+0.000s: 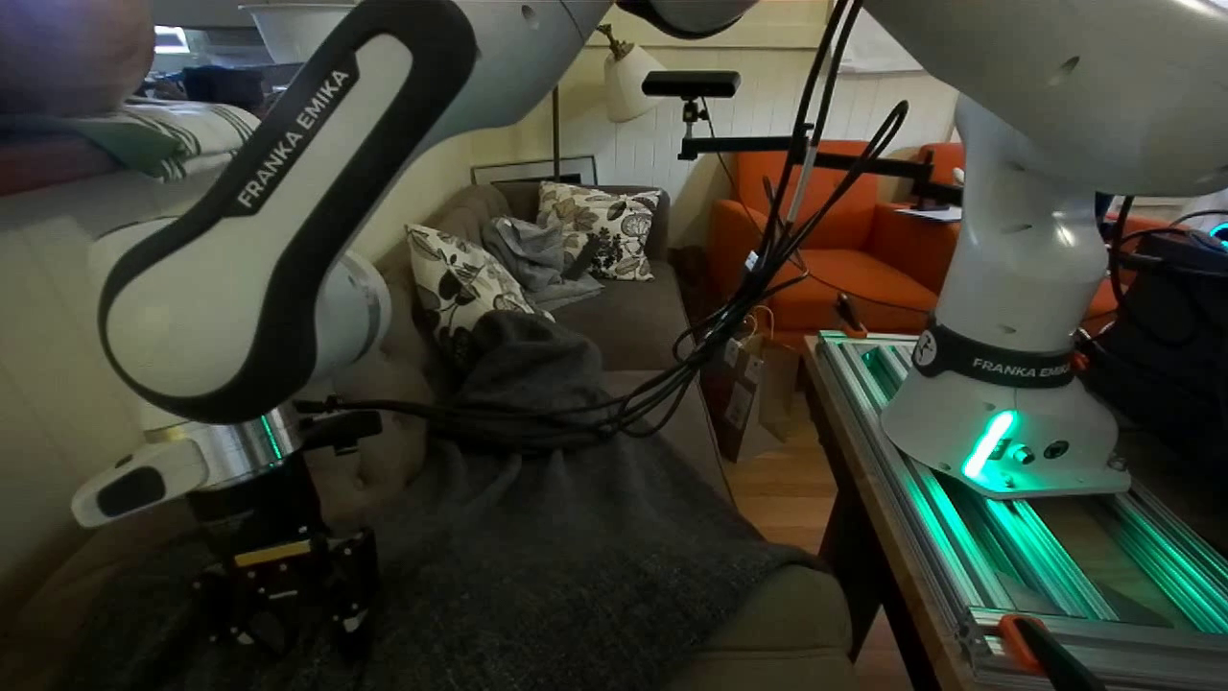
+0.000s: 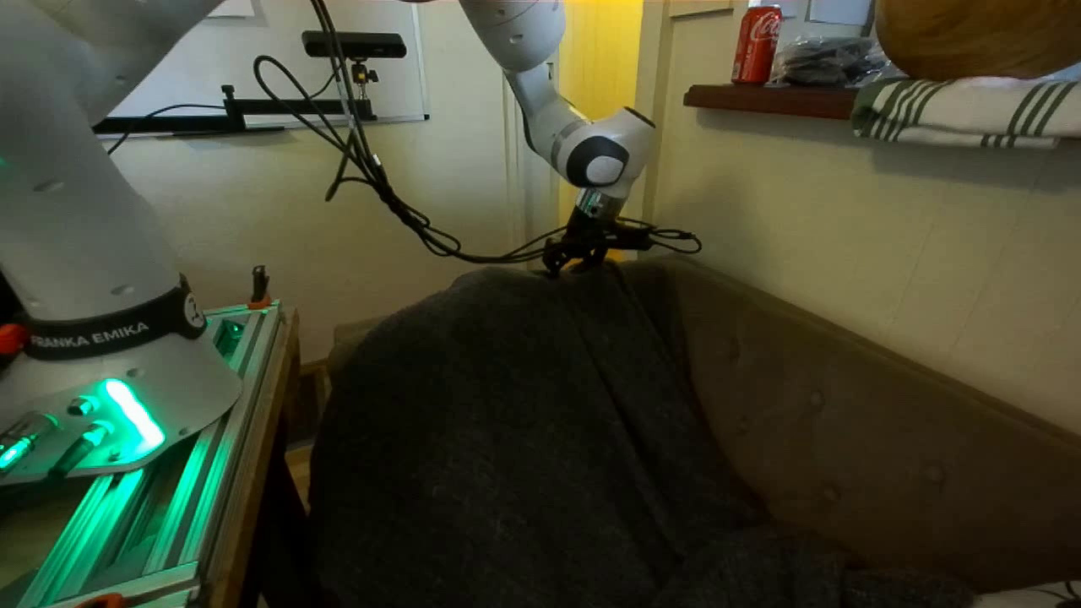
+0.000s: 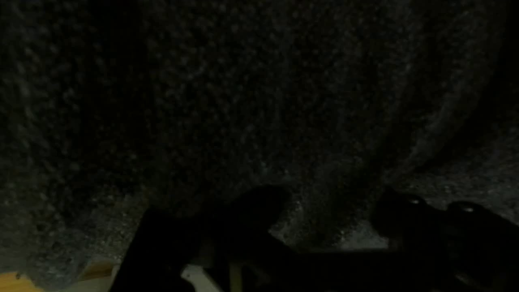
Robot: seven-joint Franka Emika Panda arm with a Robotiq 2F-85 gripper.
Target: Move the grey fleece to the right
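The grey fleece point(image 1: 537, 557) is a dark charcoal blanket spread over the near part of the sofa seat, bunched against the cushions in an exterior view. In an exterior view the fleece point(image 2: 507, 439) drapes over the sofa's end and down the front. The fleece point(image 3: 243, 101) fills most of the dark wrist view. My gripper point(image 1: 297, 638) points down at the fleece near the sofa back. In an exterior view the gripper point(image 2: 574, 268) is at the fleece's top edge. In the wrist view the gripper's fingers point(image 3: 332, 215) stand apart, with fleece showing in the gap. Exact fingertip contact is unclear.
The tufted sofa point(image 2: 828, 397) runs along the wall. Patterned cushions point(image 1: 470, 278) and a lighter grey cloth point(image 1: 537, 254) lie farther along it. Cables point(image 1: 662, 384) hang from the arm. The robot's table point(image 1: 863, 537) stands beside the sofa. A shelf point(image 2: 768, 99) juts from the wall.
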